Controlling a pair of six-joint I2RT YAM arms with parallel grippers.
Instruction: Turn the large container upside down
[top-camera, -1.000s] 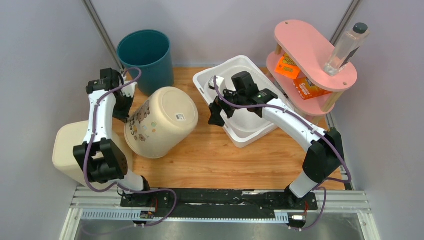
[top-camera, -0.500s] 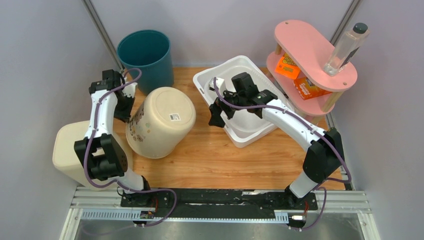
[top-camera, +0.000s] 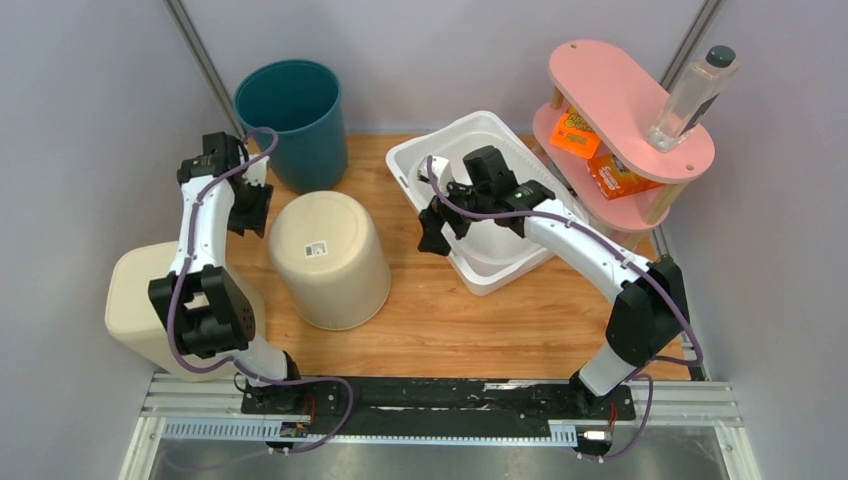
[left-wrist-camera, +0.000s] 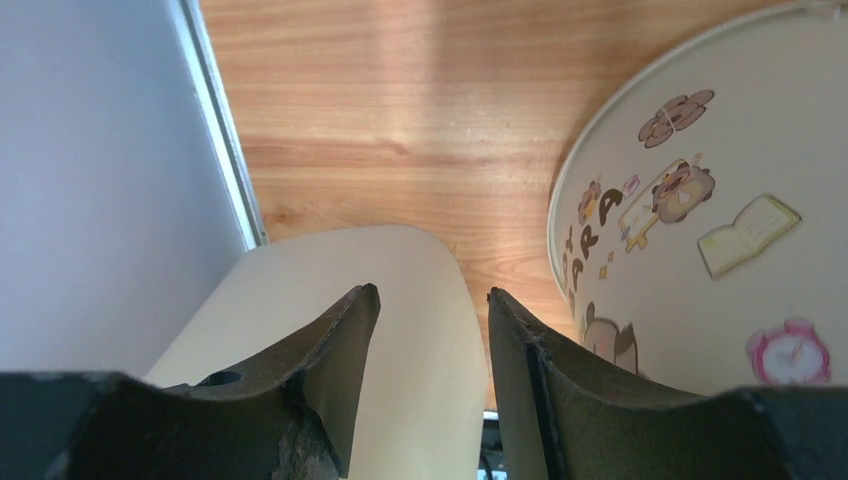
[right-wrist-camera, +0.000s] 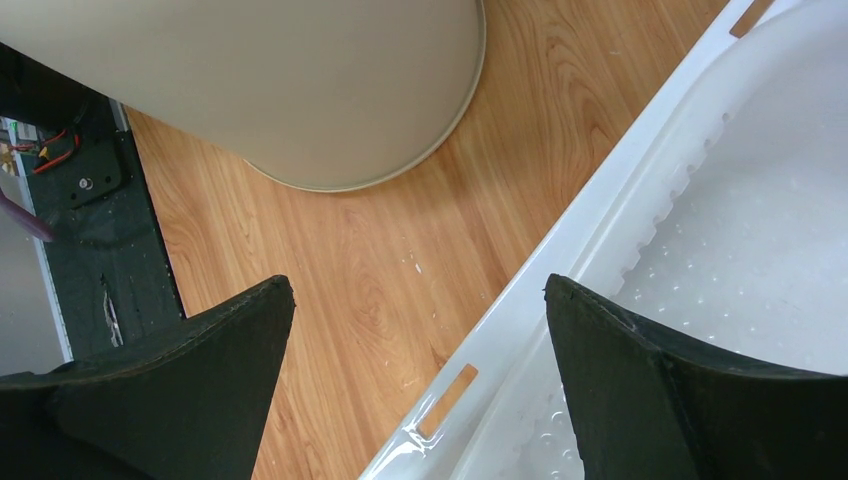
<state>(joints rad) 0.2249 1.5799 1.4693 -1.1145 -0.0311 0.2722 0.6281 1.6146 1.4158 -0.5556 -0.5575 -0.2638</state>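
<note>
Apparently done: container base-up, arms clear

Wooden table: the large cream container stands on it left of centre, mouth down, flat base facing the overhead camera. The right wrist view shows its rim lying on the wood; no visible tilt. White perforated tub sits well apart on the right.

Left gripper: just beside the container's far-left side, not touching it, fingers a narrow gap apart, nothing between them. Right gripper: hovers over the tub's near-left edge, jaws spread wide, empty.

Barcode label on the upturned base confirms the orientation.

Judgement: the flip looks complete. Remaining, at most: back both arms away.
</note>
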